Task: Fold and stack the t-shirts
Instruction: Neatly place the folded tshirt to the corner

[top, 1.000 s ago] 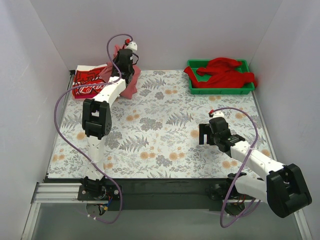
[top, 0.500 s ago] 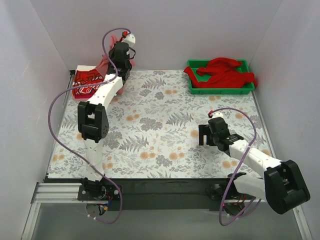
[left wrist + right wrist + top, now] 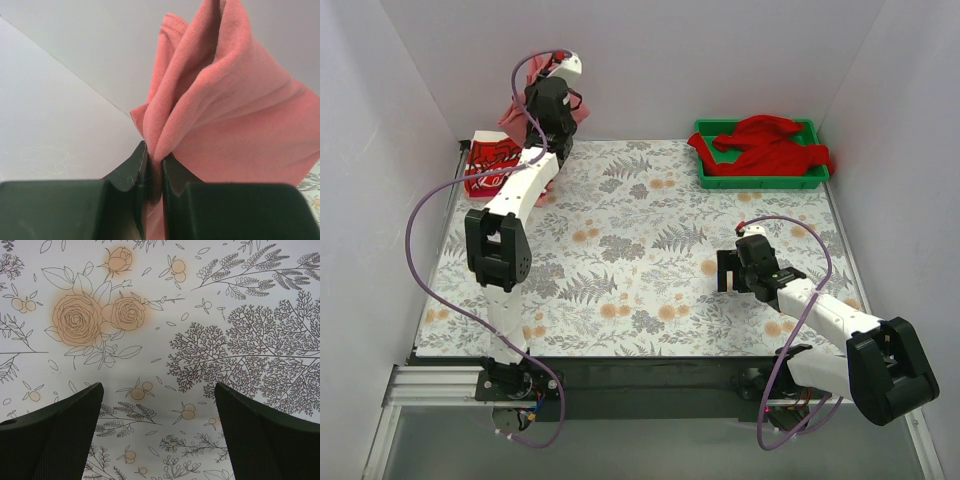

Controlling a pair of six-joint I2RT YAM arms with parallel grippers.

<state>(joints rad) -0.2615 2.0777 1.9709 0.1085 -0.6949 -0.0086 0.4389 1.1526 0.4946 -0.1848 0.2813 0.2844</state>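
My left gripper (image 3: 542,118) is raised at the back left, shut on the salmon-pink t-shirt (image 3: 512,112), which hangs bunched from it. In the left wrist view the pink cloth (image 3: 225,110) is pinched between my closed black fingers (image 3: 130,172). A folded red-and-white printed t-shirt (image 3: 492,165) lies on the table below it. The bright red t-shirt (image 3: 770,143) lies crumpled across the green tray (image 3: 760,180) at the back right. My right gripper (image 3: 732,268) is open and empty, low over the floral tablecloth (image 3: 160,340) at the right.
White walls close in the table on the left, back and right. Purple cables loop off both arms. The floral cloth covers the whole table surface.
My left gripper has lifted the salmon-pink t-shirt up off the table and moved it back and left. The right arm has barely moved.
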